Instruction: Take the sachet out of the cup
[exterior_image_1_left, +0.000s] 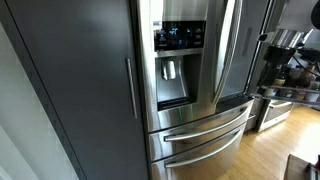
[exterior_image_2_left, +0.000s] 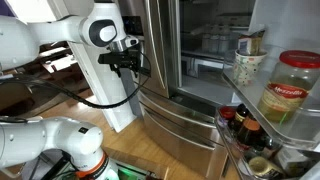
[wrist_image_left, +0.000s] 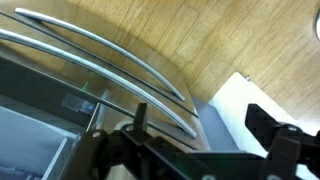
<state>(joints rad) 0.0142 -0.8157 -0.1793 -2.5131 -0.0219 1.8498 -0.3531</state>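
In an exterior view a pale paper cup (exterior_image_2_left: 248, 70) stands on the shelf of the open fridge door, with a yellowish sachet (exterior_image_2_left: 246, 46) sticking out of its top. My gripper (exterior_image_2_left: 128, 62) hangs on the white arm well away from the cup, in front of the fridge's other door and above the drawers. In the wrist view the gripper (wrist_image_left: 205, 128) is open, its dark fingers (wrist_image_left: 140, 118) spread wide with nothing between them. Below them lie the steel drawer handles (wrist_image_left: 110, 50) and the wooden floor. Cup and sachet do not show in the wrist view.
A large jar with a red lid (exterior_image_2_left: 290, 90) stands next to the cup on the door shelf (exterior_image_2_left: 262, 125). Several bottles (exterior_image_2_left: 245, 130) fill the shelf below. The fridge has a water dispenser (exterior_image_1_left: 172, 70) and two steel drawers (exterior_image_1_left: 200, 130). A white panel (wrist_image_left: 255, 90) stands beside the fridge.
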